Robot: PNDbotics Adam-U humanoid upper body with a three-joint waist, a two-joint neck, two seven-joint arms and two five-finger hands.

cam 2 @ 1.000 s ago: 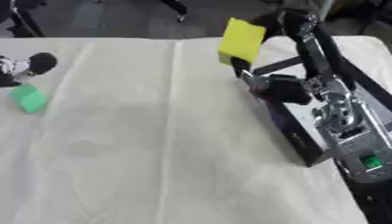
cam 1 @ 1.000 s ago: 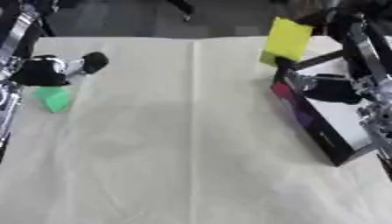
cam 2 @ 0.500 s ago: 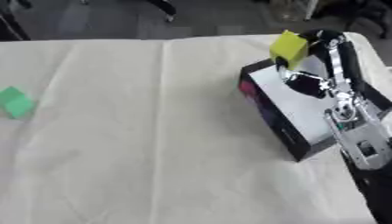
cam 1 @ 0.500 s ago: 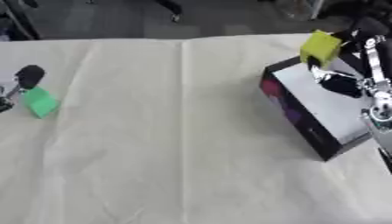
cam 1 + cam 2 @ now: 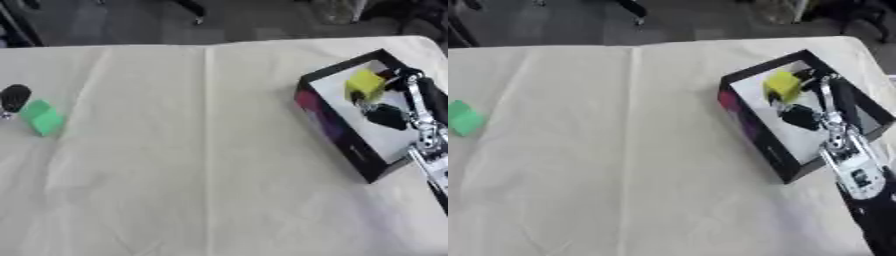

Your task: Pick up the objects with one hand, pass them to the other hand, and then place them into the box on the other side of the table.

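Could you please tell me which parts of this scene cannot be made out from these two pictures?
- Right robot hand over the black-walled box with a white floor: both views blur its fingers, so whether the yellow block is held is unclear.
- Left robot hand: cut off by the left eye view's left edge, absent from the right eye view.
- Green block: blurred, exact shape unclear.

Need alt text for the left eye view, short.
The robot's right hand holds a yellow block inside the open black box at the right of a table covered in cream cloth. At the far left lies a green block, with the dark tip of the left hand just beside it.
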